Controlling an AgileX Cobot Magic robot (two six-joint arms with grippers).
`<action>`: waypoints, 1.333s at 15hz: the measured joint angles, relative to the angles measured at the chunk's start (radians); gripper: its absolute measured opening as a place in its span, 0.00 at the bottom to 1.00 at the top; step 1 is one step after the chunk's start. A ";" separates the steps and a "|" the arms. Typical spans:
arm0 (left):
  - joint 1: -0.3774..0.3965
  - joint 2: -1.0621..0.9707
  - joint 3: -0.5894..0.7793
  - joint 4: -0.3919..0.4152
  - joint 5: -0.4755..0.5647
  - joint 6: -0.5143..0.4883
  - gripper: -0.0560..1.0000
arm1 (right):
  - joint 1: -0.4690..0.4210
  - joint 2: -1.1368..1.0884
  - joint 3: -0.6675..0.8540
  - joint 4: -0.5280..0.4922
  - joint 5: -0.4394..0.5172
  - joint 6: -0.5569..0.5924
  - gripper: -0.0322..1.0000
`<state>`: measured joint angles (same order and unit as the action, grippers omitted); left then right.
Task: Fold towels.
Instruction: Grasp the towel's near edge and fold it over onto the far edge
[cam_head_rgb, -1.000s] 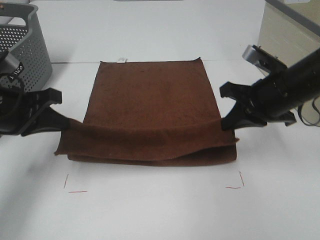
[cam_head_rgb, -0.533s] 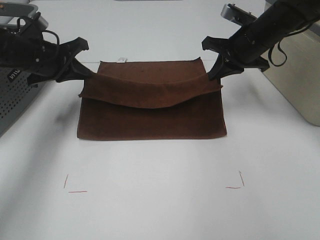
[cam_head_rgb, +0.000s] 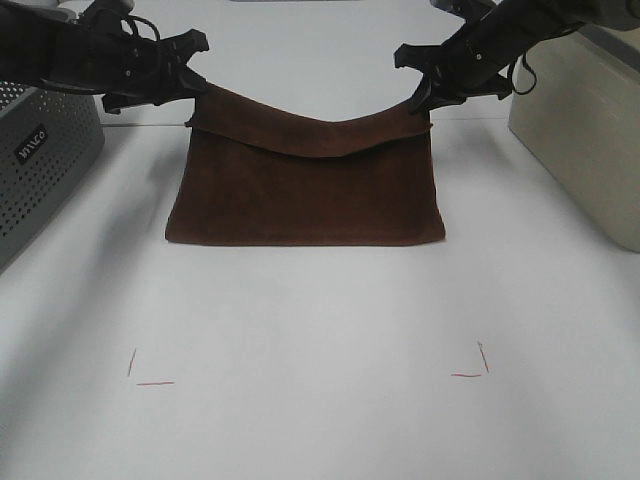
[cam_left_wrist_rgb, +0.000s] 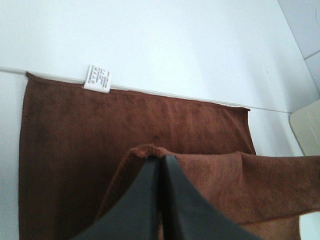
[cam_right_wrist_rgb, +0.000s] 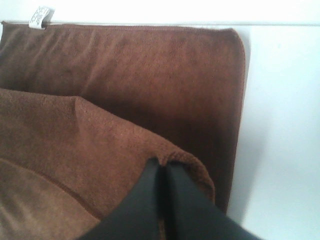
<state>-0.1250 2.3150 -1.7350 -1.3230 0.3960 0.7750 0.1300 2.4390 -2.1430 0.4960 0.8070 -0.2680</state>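
Two black grippers hold one dark brown, soft terry-cloth towel (cam_head_rgb: 305, 200) in the high view. The left gripper (cam_head_rgb: 195, 93) is at the upper left of the frame and the right gripper (cam_head_rgb: 418, 97) is at the upper right. The jaws of each one are pinched tight on a corner of the towel's lifted edge. That edge hangs low in the middle between them, over the far part of the towel. The rest of the towel lies flat on the white bench (cam_head_rgb: 320, 420), in the upper middle of the frame. A grey plastic basket with holes (cam_head_rgb: 45, 150) sits at the left edge and a beige box (cam_head_rgb: 580, 130) at the right edge.

In the left wrist view, the jaws are closed on a brown corner. Past them lies the flat bottom layer, with a small white tag (cam_left_wrist_rgb: 97, 78) on its far edge.

In the right wrist view, the jaws are also closed on a brown corner. It is near the far edge of the bottom layer but not yet on it.

I think the first fold is nearly done. The held edge is not yet laid down on the far edge and let go. More folds may be needed after that.
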 joint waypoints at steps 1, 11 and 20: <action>0.000 0.031 -0.049 0.002 -0.019 0.004 0.05 | 0.000 0.036 -0.050 -0.001 -0.012 0.000 0.03; -0.003 0.276 -0.321 0.055 -0.129 0.011 0.30 | 0.000 0.207 -0.170 0.009 -0.218 -0.062 0.21; -0.003 0.275 -0.328 0.133 -0.043 -0.012 0.87 | 0.000 0.155 -0.170 -0.030 -0.005 -0.032 0.80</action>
<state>-0.1280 2.5900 -2.0630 -1.1900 0.3530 0.7630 0.1300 2.5940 -2.3130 0.4660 0.8020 -0.3000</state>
